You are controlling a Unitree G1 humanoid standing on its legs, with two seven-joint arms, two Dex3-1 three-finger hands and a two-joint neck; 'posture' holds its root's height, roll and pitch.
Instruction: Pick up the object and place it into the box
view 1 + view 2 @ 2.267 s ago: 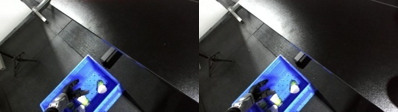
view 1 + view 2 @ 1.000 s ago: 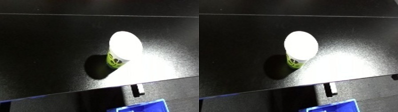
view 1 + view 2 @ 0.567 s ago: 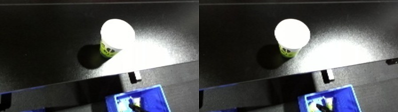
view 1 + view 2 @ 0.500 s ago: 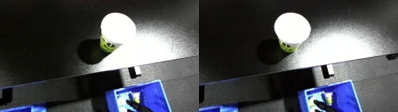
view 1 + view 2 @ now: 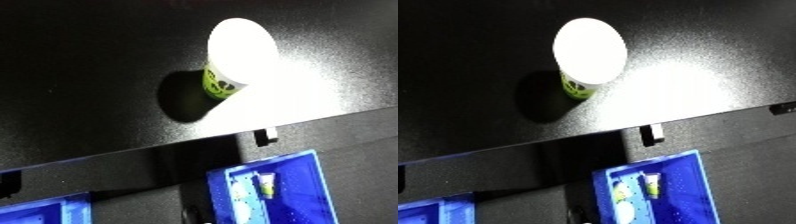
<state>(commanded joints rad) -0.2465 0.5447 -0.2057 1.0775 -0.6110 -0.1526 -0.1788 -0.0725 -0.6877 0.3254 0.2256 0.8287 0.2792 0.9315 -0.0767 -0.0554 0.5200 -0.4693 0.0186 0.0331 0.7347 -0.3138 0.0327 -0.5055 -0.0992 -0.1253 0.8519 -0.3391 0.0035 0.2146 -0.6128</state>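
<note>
A white cup [image 5: 238, 55] with a green printed band stands upright on the black table [image 5: 80, 85], its bright lid facing the camera. Below the table's front edge sits a blue bin [image 5: 660, 192] holding a few small items, among them a pale round one [image 5: 625, 212]. Neither of my hands shows in either eye view.
A second blue bin [image 5: 40, 212] peeks in at the lower left, under the table edge. A small metal bracket [image 5: 265, 135] hangs on the table's front edge above the main bin. The cup's dark shadow [image 5: 182, 97] falls to its left.
The whole picture has shifted and tilted, so the camera has moved. More of the blue bin now shows below the table edge. The cup stays in place on the table.
</note>
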